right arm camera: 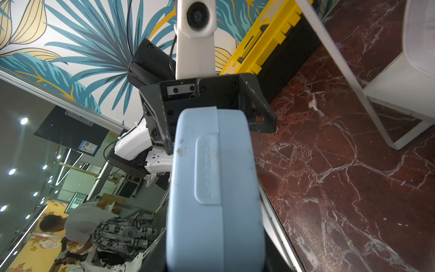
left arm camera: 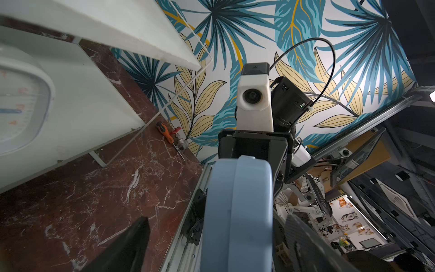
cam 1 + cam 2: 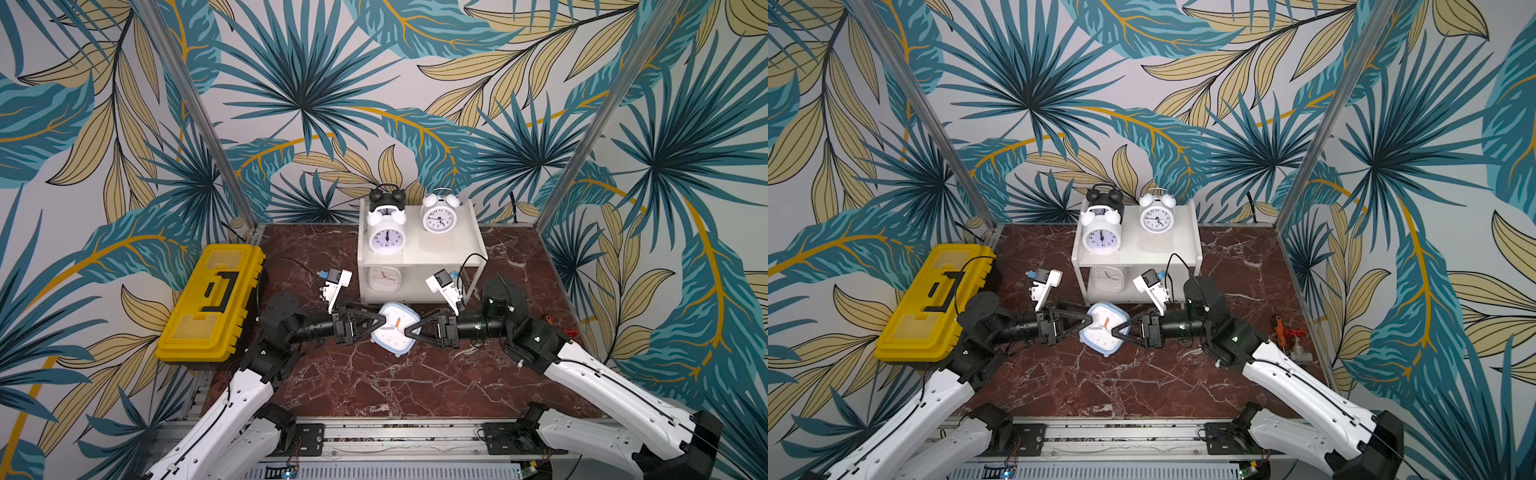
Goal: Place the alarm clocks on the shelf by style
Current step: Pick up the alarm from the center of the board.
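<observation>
A light blue rounded-square clock [image 3: 392,330] [image 3: 1102,328] hangs tilted well above the marble in front of the white shelf [image 3: 455,245]. My right gripper [image 3: 409,330] [image 1: 214,259] is shut on its right edge [image 1: 211,188]. My left gripper [image 3: 380,326] [image 2: 217,219] is open around its left edge [image 2: 235,212], and its fingers [image 2: 127,245] stand clear of both faces. On the top board stand a black twin-bell clock [image 3: 387,197] and two white twin-bell clocks [image 3: 386,235] [image 3: 439,216]. A white rounded-square clock [image 3: 384,278] [image 2: 21,113] stands on the lower board.
A yellow toolbox [image 3: 212,299] lies at the table's left edge. An orange-handled screwdriver [image 3: 1280,326] and a metal valve [image 3: 1298,347] lie by the right wall. Metal corner posts and patterned walls enclose the marble table [image 3: 374,382].
</observation>
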Tool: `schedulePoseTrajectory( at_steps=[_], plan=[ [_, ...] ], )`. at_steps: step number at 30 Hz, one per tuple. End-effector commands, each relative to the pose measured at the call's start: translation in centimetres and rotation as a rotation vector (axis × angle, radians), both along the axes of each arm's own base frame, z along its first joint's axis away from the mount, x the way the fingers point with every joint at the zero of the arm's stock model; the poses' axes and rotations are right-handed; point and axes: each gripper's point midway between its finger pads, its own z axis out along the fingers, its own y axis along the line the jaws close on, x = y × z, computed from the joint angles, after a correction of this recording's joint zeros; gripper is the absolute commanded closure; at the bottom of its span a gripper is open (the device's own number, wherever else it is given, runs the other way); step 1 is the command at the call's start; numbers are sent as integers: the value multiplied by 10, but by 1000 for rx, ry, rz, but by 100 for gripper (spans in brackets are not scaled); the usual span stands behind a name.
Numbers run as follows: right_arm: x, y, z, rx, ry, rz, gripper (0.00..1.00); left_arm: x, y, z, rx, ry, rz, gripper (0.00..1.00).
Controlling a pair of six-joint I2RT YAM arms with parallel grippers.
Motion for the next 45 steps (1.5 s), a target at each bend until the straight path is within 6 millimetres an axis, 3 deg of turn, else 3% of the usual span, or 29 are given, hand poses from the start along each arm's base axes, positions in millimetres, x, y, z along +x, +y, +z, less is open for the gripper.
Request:
schedulePoseTrajectory(
  at_steps=[1,8,15,20,22,25,27,33,39,45],
  plan=[
    [-12,2,27,65,-26,86,87,-5,1,6,-51,-19,-16,7],
    [-16,-1,45,93,-51,91,86,-16,0,13,-83,-15,-70,13],
    [-11,-1,40,82,-35,60,85,-23,4,32,-137,-73,-72,39],
    [-5,1,44,96,-33,40,84,-18,4,34,-171,-75,-56,54],
    [-3,2,47,108,-40,29,83,-16,3,30,-174,-58,-56,52],
    [1,2,47,104,-54,9,83,-14,1,21,-160,-31,-63,32],
    [4,2,44,96,-55,2,82,-12,0,16,-147,-14,-67,31],
    [10,4,29,70,-49,-25,80,-12,0,21,-165,-36,-65,62],
    [25,-2,37,74,-65,-134,67,8,5,12,-199,14,48,72],
    [44,-13,43,117,-69,-310,24,17,14,8,-298,54,120,75]
  ],
)
